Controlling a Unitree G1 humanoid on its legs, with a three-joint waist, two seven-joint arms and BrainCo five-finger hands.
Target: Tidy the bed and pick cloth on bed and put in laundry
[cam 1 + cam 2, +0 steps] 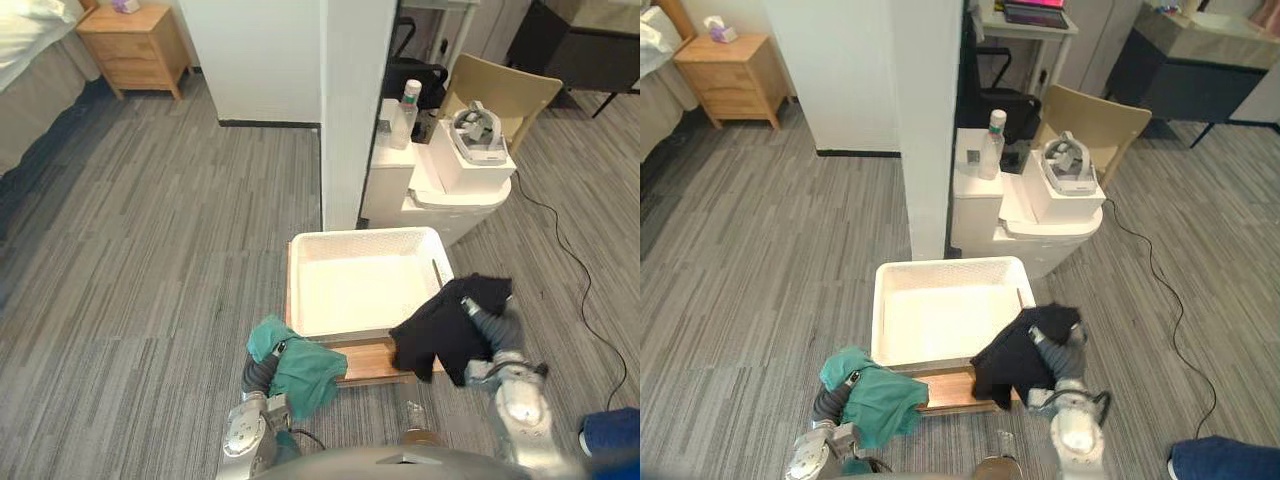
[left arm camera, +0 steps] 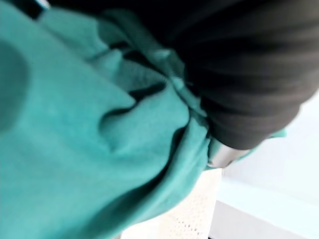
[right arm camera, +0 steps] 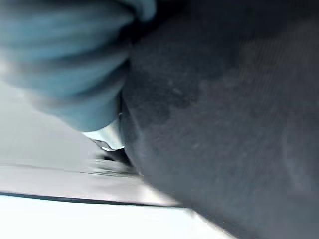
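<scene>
- The teal cloth [image 1: 305, 372] is bunched over the left hand [image 1: 260, 372], just off the near left corner of the white laundry basket [image 1: 365, 240].
- The black cloth [image 1: 440, 335] is draped over the right hand [image 1: 488, 326] and hangs at the basket's near right corner.
- Both hands are buried in fabric, and both are clenched on it.
- The basket is set on a wooden board [image 1: 368, 362] on the striped grey floor [image 1: 150, 260].
- A white cabinet [image 1: 395, 190] is seen behind the basket.
</scene>
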